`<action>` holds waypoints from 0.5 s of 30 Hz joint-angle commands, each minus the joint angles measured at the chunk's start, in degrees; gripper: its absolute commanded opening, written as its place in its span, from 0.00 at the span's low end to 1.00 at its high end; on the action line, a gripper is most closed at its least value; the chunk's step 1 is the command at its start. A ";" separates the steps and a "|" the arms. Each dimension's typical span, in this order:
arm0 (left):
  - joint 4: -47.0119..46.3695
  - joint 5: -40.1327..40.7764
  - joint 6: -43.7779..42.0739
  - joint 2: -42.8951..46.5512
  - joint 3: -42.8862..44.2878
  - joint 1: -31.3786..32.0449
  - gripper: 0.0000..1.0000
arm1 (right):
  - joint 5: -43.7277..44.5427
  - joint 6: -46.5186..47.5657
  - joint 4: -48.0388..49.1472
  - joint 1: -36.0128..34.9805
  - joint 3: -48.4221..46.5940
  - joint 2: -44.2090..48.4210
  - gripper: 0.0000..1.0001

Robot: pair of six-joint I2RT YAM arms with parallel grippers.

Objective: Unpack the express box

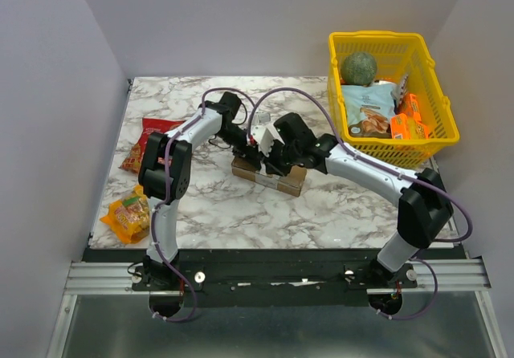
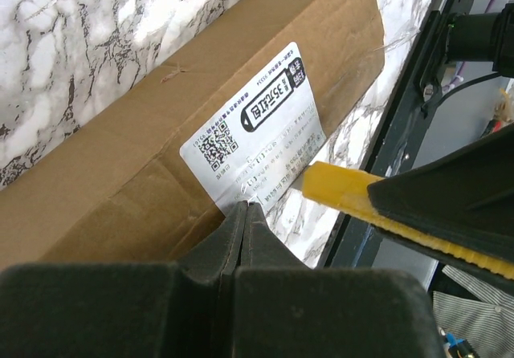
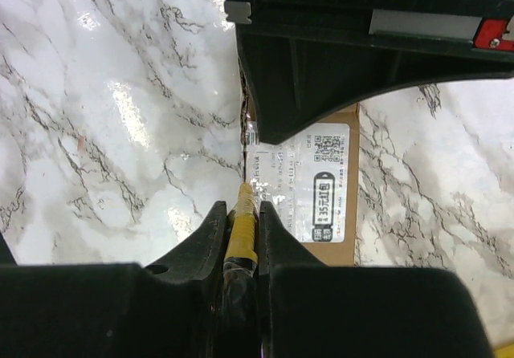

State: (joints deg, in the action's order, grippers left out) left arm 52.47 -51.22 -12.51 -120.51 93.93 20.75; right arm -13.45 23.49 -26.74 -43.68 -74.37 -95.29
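The express box (image 1: pixel 269 177), a brown carton with a white label (image 2: pixel 257 125), lies mid-table under both grippers. My left gripper (image 2: pixel 245 205) is shut with nothing in it, and its tips rest on the box (image 2: pixel 161 125) at the label's edge. My right gripper (image 3: pixel 242 209) is shut on a yellow knife (image 3: pixel 241 229). The knife's tip (image 2: pixel 321 181) touches the taped edge of the label (image 3: pixel 309 181) at the carton's side. In the top view the two grippers (image 1: pixel 247 143) (image 1: pixel 269 161) crowd together over the box and hide most of its top.
A yellow basket (image 1: pixel 377 36) stands at the back right holding a green ball (image 1: pixel 358 67) and snack packs. A red snack bag (image 1: pixel 144 141) and an orange one (image 1: pixel 128 213) lie at the table's left. The table's front edge and black rail run well in front of the box.
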 commanded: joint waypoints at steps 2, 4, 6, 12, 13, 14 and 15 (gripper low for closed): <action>-2.90 24.33 -6.03 -7.11 -3.23 -0.19 0.00 | 4.84 1.12 -5.16 2.11 3.52 4.31 0.00; -2.81 24.50 -6.12 -7.28 -3.31 -0.19 0.00 | 4.93 0.95 -5.43 2.28 4.67 5.98 0.00; -2.72 24.59 -6.29 -7.29 -3.31 -0.19 0.00 | 5.10 0.95 -5.86 2.55 6.34 7.56 0.00; -2.63 24.68 -6.73 -7.46 -3.23 -0.10 0.00 | 5.81 0.95 -6.83 3.95 10.99 11.26 0.00; -2.63 24.77 -6.82 -7.46 -3.14 -0.01 0.00 | 5.89 1.12 -7.01 4.13 11.43 12.22 0.00; -2.63 24.77 -6.91 -7.55 -3.14 -0.01 0.00 | 6.16 1.30 -7.27 4.57 11.96 12.75 0.00; -2.63 24.77 -6.91 -7.64 -3.14 -0.01 0.00 | 6.16 1.47 -7.62 4.74 12.40 13.19 0.00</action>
State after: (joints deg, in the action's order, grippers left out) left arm 52.90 -50.52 -12.60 -120.68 94.41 21.04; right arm -11.35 23.64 -30.24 -40.45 -64.42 -84.73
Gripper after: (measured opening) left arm 0.007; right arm 0.205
